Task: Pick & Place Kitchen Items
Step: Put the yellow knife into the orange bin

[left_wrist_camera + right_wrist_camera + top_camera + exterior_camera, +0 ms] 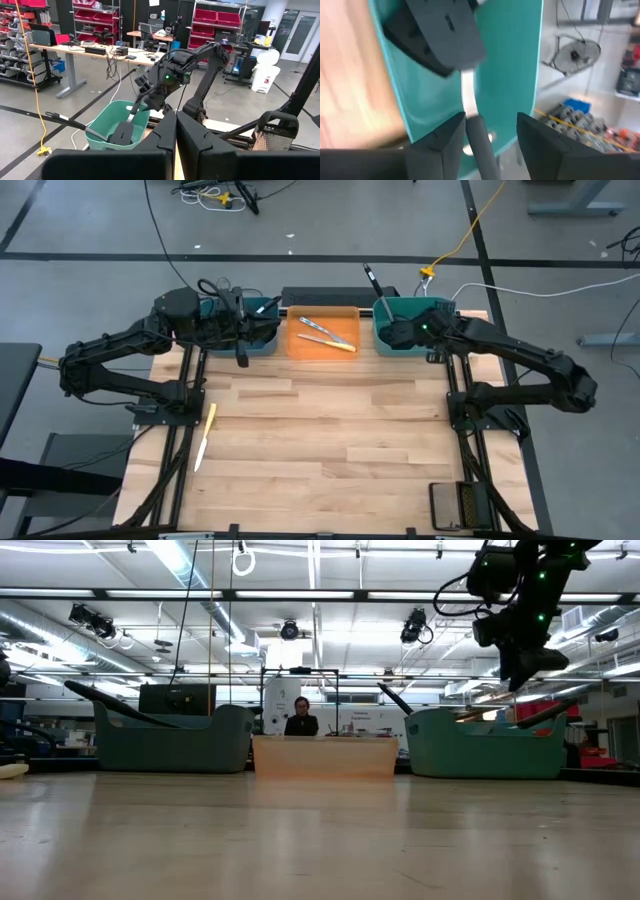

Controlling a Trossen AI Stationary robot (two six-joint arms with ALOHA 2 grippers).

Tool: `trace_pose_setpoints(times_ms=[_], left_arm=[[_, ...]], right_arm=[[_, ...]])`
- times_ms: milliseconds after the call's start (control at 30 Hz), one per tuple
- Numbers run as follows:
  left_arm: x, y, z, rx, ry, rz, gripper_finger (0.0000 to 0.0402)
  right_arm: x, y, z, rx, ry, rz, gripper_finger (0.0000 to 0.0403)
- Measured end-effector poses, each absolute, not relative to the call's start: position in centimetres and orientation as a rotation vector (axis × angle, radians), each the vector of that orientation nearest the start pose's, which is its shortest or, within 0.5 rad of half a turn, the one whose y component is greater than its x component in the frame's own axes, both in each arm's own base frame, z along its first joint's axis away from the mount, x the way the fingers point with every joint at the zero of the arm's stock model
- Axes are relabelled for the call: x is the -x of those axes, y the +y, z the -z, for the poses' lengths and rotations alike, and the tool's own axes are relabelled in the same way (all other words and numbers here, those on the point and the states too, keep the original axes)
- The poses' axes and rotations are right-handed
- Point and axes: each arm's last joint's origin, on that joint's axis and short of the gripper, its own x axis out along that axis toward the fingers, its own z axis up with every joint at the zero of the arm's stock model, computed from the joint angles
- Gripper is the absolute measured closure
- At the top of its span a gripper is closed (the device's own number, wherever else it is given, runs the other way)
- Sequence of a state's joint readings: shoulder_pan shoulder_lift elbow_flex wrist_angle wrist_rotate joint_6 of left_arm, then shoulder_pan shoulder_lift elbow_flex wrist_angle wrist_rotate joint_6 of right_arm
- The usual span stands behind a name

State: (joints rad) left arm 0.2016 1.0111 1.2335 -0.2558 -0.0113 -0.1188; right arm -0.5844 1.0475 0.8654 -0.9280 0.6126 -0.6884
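Hovering over the right teal bin (437, 308) with right gripper (490, 131) fingers apart, straddling the handle of a black slotted spatula (440, 30) whose blade is lying just ahead inside that bin. Waiting above the left teal bin (262, 340) with left gripper (175, 127) fingers pressed together, empty; lying well in front of it on the table (330, 440), a yellow-handled knife (205, 435).

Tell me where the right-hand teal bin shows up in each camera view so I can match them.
High view: right teal bin at the table's far edge, right of the orange bin.
Low view: right of centre, under the right gripper.
Left wrist view: lower left, below the right arm.
Right wrist view: its teal wall fills the middle.
Shared landmark: the right arm above it.
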Motion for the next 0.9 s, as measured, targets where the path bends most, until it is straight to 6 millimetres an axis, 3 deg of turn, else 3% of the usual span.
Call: trace_pose_setpoints(times_ms=[567,900], left_arm=[[-19.8,4.1,-43.7,0.121,0.021,-0.215,0.0384],[-19.8,4.1,-43.7,0.118,0.021,-0.215,0.0384]], right_arm=[[-15.3,-8.7,-28.4,0.356,1.063,0.549,0.0281],[-16.0,-7.1,-28.9,0.204,0.889,0.334,0.0305]])
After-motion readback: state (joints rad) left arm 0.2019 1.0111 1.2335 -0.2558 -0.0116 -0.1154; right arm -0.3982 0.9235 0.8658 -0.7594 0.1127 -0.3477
